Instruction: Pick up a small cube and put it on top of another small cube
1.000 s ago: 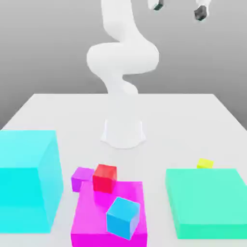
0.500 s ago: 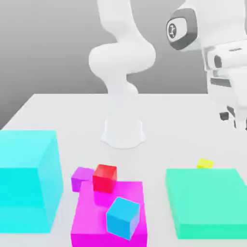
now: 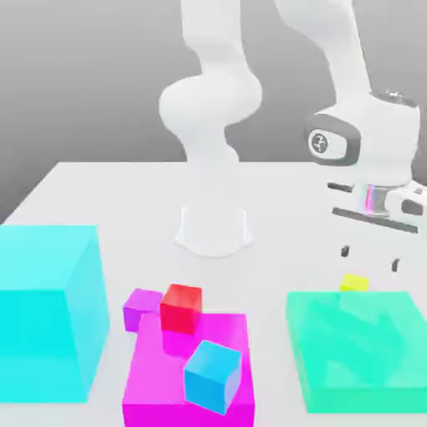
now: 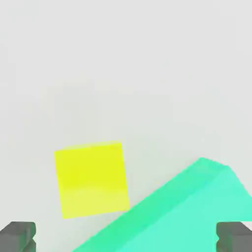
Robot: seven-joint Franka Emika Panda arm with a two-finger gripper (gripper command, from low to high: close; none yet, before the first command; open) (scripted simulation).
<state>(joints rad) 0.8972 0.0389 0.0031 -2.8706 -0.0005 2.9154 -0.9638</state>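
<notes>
Gripper (image 3: pixel 369 257) spread wide, empty, above yellow cube (image 3: pixel 354 283). Cube on table (image 3: pixel 108 192), exterior view's right, just beyond far edge of green slab (image 3: pixel 359 346). Risk: near fingertip (image 4: pixel 235 237) catching slab on descent; hand looks off-centre over cube, may nudge it.

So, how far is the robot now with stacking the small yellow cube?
Done: the open gripper is above the yellow cube, which sits on the table beside the green block. In hand: nothing; the cube is not yet gripped. Left: lower, close, lift, then set it on another small cube, perhaps the red cube or the purple cube.
</notes>
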